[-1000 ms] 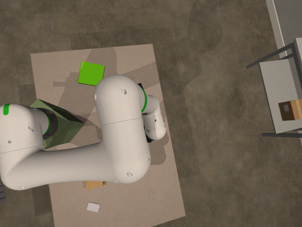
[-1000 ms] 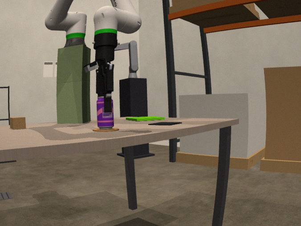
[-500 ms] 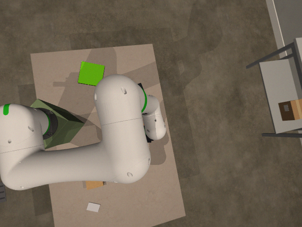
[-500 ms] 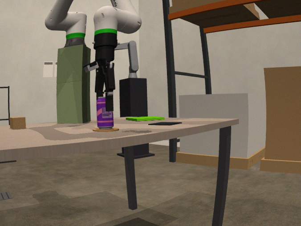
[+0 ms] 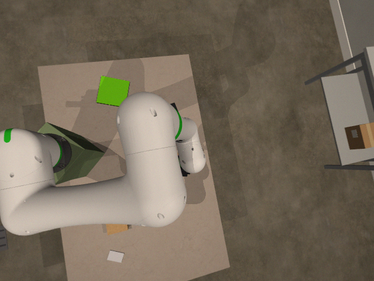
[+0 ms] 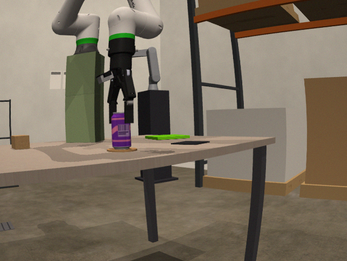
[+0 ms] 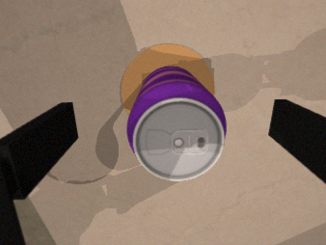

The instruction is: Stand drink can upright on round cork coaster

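The purple drink can (image 6: 121, 130) stands upright on the round cork coaster (image 6: 121, 149) on the table. In the wrist view I look down on its silver top (image 7: 178, 143), with the coaster showing behind it. My gripper (image 6: 121, 112) is open. Its fingers stand wide on either side of the can's upper part and do not touch it (image 7: 174, 140). In the overhead view the arm hides the can and the coaster.
A flat green square (image 5: 112, 90) and a flat black pad (image 6: 190, 143) lie farther along the table. A small wooden block (image 6: 20, 142) and a white card (image 5: 115, 256) lie toward the other end. The green pedestal (image 6: 83, 98) stands behind.
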Tool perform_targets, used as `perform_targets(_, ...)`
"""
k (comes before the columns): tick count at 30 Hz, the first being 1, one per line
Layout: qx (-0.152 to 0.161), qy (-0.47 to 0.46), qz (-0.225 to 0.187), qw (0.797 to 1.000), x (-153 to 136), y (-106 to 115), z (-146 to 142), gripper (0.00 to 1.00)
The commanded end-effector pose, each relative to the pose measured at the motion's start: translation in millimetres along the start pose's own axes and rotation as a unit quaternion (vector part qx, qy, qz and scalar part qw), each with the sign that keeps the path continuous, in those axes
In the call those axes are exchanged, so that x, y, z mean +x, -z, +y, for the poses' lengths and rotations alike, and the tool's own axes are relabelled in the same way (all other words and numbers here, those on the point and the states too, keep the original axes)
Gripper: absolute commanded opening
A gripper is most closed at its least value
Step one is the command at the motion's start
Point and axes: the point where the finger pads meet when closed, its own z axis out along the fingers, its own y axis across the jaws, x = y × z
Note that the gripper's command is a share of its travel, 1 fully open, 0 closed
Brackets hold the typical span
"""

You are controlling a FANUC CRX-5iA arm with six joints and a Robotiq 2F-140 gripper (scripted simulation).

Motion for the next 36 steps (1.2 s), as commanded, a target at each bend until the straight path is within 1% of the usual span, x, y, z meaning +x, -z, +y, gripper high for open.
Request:
perform_targets(1,0.001,0.000,0.000,1.000,0,1,-1,1.00)
perform_targets(15,0.001,0.000,0.000,1.000,0,1,-1,1.00)
perform_targets(17,0.001,0.000,0.000,1.000,0,11,-1,1.00)
perform_targets(18,0.001,0.000,0.000,1.000,0,21,-1,1.00)
perform_targets(22,0.001,0.000,0.000,1.000,0,78,0,1.00)
perform_targets(24,0.001,0.000,0.000,1.000,0,96,1,1.00)
perform_targets(26,0.001,0.000,0.000,1.000,0,99,1,1.00)
perform_targets(36,0.001,0.000,0.000,1.000,0,99,1,1.00)
